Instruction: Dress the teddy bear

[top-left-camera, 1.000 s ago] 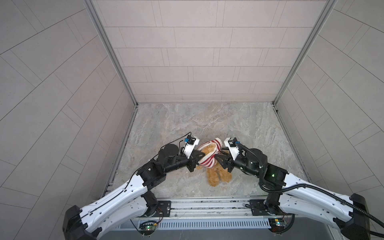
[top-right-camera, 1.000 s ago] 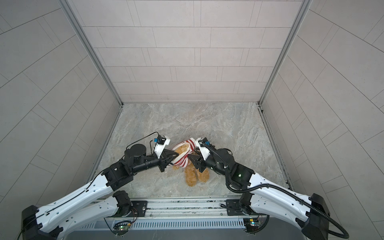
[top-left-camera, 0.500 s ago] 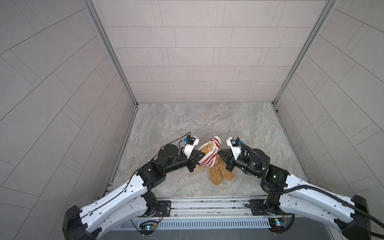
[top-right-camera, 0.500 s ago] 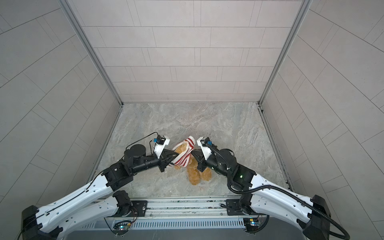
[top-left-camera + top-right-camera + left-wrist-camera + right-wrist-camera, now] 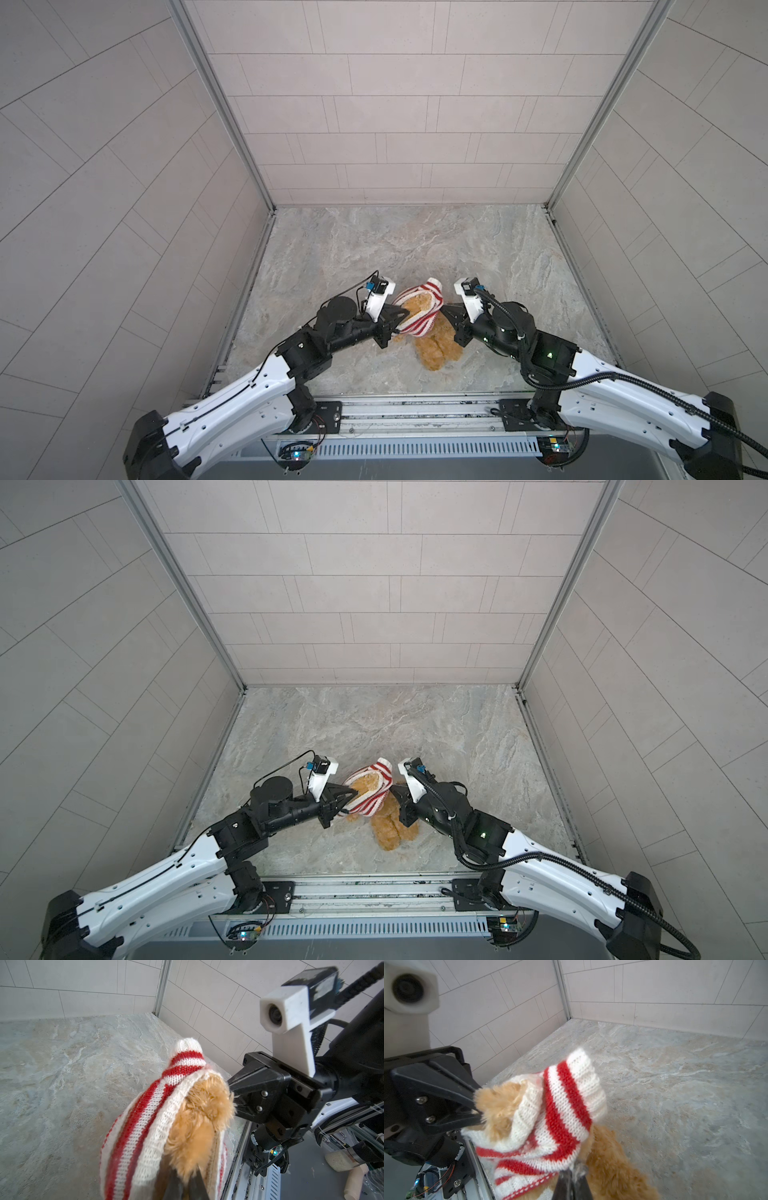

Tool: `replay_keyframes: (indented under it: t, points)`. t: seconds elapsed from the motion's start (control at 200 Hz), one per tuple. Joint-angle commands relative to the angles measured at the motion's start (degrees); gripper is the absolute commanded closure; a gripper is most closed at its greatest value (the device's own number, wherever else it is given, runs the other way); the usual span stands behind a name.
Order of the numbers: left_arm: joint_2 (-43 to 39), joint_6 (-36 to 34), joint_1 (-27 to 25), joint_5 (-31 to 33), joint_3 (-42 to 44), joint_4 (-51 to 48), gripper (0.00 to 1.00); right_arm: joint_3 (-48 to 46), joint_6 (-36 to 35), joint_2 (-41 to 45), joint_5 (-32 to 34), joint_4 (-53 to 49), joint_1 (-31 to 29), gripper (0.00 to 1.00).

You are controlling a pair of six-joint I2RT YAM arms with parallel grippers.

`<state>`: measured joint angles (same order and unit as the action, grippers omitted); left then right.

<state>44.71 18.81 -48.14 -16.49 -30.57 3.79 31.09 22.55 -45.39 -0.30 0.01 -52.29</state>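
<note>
While left claw (image 5: 184,1184), right claw (image 5: 572,1178) pinch sweater (image 5: 135,1126) | teddy bear (image 5: 438,349) partly inside

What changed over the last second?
The right hand closed on the edge of the sweater; a second ago its jaws stood open beside it. Otherwise it barely shifted. Unchanged: left hand shut at the sweater's opening, sweater bunched over the teddy bear's upper body, legs on the table.

No words, numbers, labels or signs can be read on anything in these pictures.
</note>
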Motion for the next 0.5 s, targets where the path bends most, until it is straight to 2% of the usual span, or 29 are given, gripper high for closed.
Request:
replay_keyframes:
  t: [0.0,0.28,0.496]
  points:
    - [-2.52,1.13,0.35,2.28,0.74,3.83,1.00,-1.18,2.80,-2.46,8.32,-9.47,2.31,1.00]
    - [-3.18,-2.26,-0.23,3.10,0.97,0.80,1.00,-3.27,4.61,-3.87,8.17,-9.77,4.40,1.00]
    - [-4.27,-2.03,-0.44,2.39,2.05,2.70,1.00,-2.68,3.84,-3.44,8.60,-11.61,4.85,1.00]
